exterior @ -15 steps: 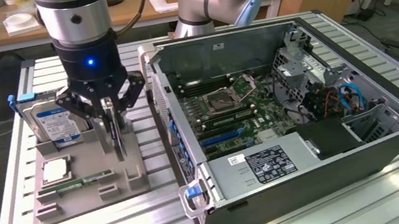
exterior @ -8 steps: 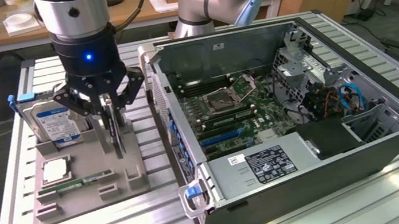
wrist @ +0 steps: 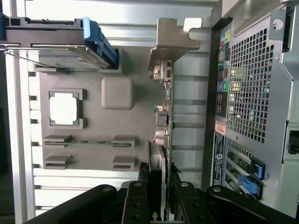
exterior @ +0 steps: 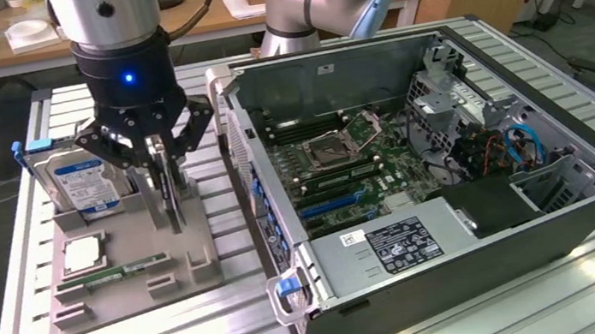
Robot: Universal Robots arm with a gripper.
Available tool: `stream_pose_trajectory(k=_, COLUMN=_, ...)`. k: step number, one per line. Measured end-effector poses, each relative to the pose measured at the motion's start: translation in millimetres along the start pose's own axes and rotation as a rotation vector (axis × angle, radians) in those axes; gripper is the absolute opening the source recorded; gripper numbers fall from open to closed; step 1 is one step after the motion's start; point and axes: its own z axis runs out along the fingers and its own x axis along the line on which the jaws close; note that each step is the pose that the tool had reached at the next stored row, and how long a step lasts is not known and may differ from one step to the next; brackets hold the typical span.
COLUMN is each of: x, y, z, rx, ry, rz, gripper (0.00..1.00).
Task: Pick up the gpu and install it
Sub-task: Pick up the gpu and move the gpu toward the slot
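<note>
Left of centre in the exterior view, the gripper (exterior: 160, 153) is clamped on the upright gpu (exterior: 172, 202) over the grey tray (exterior: 118, 296)

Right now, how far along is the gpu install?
Done: the gripper is closed on the gpu, which stands upright on edge at the grey parts tray. In hand: the pickup; whether the card has cleared the tray is unclear. Left: the install, since the gpu is not yet in the open PC case.

dark gpu (exterior: 169, 194) with silver bracket (wrist: 175, 39); grey tray (exterior: 179, 273); blue-labelled hard drive (exterior: 86, 186)
</note>
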Motion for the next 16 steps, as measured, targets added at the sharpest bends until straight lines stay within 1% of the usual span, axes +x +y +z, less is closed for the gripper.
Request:
stream_pose_trajectory(k=10, x=0.7, y=-0.3, z=-7.2, rx=0.0, ry=0.0, rz=0.0, gripper=0.27)
stream_pose_trajectory(k=16, x=0.8, y=-0.6, z=-13.5, rx=0.0, ry=0.0, rz=0.0, gripper=0.27)
